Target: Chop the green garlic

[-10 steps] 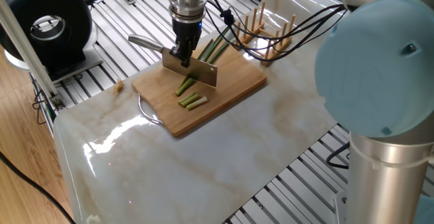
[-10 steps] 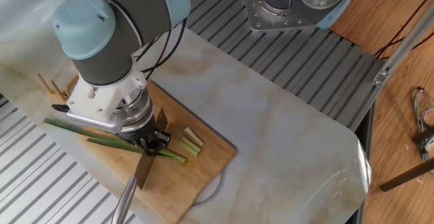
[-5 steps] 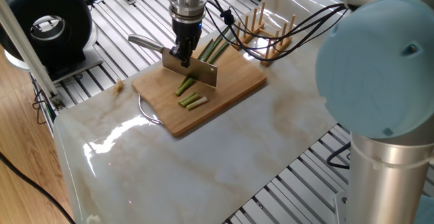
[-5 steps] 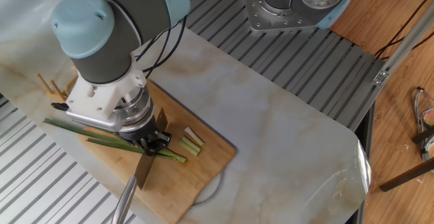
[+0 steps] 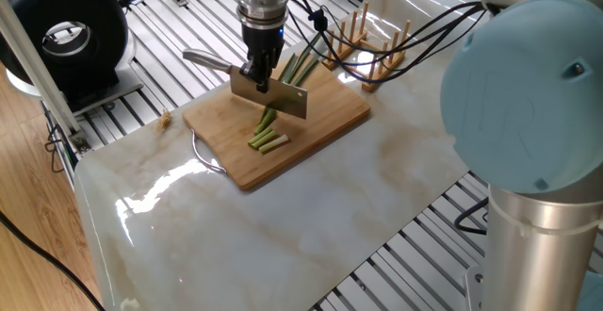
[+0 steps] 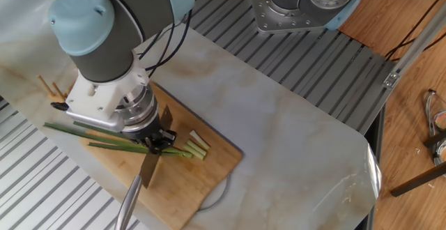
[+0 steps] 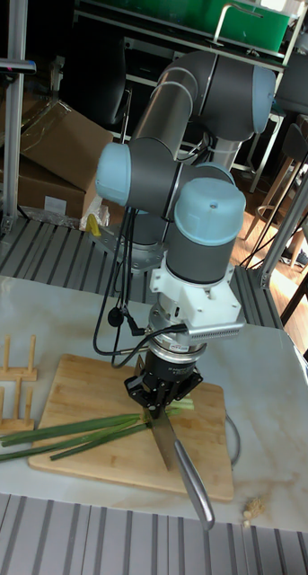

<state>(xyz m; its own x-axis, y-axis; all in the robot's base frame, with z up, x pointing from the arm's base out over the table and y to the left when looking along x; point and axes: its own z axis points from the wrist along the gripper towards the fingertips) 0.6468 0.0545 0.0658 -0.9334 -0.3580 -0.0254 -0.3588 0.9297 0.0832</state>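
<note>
Centrally placed on the marbled bench (image 5: 311, 217): a bamboo cutting board (image 5: 325, 122) with a wire handle loop at its 8 o'clock corner in one fixed view. Clamped in the hand (image 5: 258, 69): a cleaver (image 5: 273, 97), fingers shut on the spine of the blade near the handle, blade on edge, raised just above the board and held across the stalks, steel handle (image 5: 204, 58) sticking out toward 10 o'clock. Same tool in the other fixed view: hand (image 6: 157, 139) pointing down over the board (image 6: 216, 164), knife (image 6: 151, 167) running toward 7 o'clock. From the tall fixed view: hand (image 7: 163, 401) directly over the board (image 7: 86, 386), blade (image 7: 163, 442) pointing toward 5 o'clock, handle past the board's near edge.

Green garlic (image 5: 294, 66) lying on the board under the blade, long dark green leaves trailing off toward 1 o'clock past the board edge in one fixed view; in the other fixed view, stalks (image 6: 90, 134) stretching toward 9 o'clock; in the tall view, stalks (image 7: 68, 433) reaching toward 9 o'clock. Cut pieces (image 5: 268, 140) resting just beside the blade at its 6 o'clock, pale green, side by side; same pieces (image 6: 198, 145) at 3 o'clock of the hand in the other view.

Beyond the board at 1 o'clock: a wooden peg rack (image 5: 369, 40), near the leaf tips.
</note>
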